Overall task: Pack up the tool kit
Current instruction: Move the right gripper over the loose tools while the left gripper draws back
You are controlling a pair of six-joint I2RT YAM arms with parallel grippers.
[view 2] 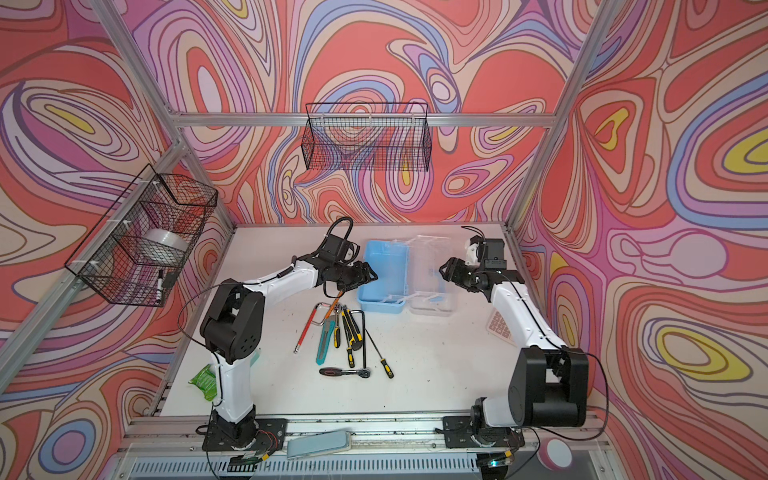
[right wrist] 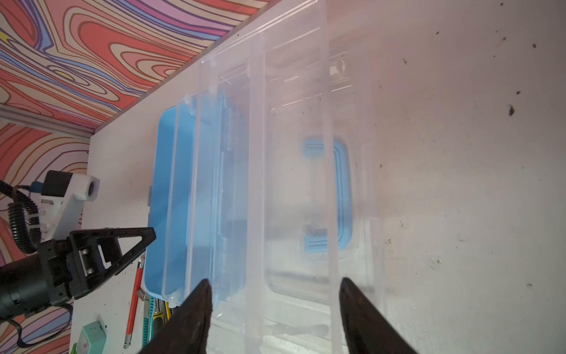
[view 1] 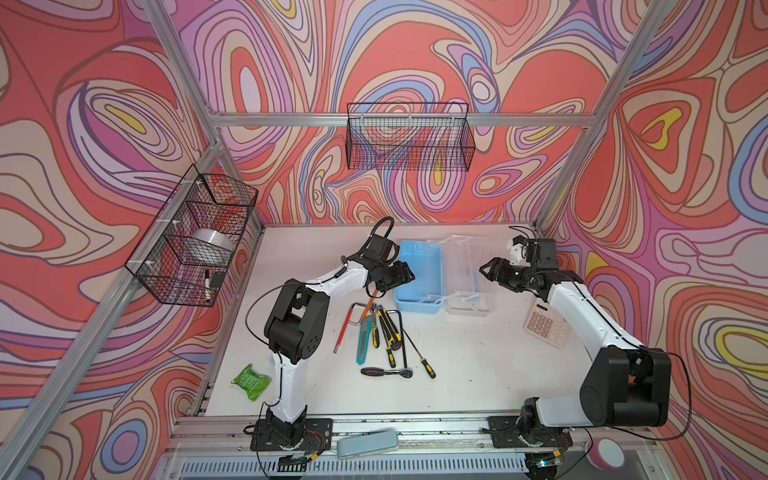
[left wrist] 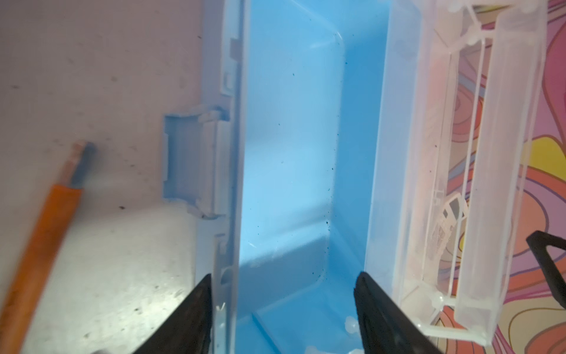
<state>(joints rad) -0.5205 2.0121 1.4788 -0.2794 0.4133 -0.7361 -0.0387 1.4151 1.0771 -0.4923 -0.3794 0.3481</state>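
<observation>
Tool kit's blue case (view 1: 417, 307) lies open, clear lid (view 1: 467, 266) beside it | left end effector (left wrist: 284, 275) released over blue case | right end effector (right wrist: 275, 279) released near clear lid

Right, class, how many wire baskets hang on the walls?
2. One wire basket hangs on the side wall by the left arm, holding a tape roll and a marker; the other basket hangs on the back wall. None seem hidden.
</observation>
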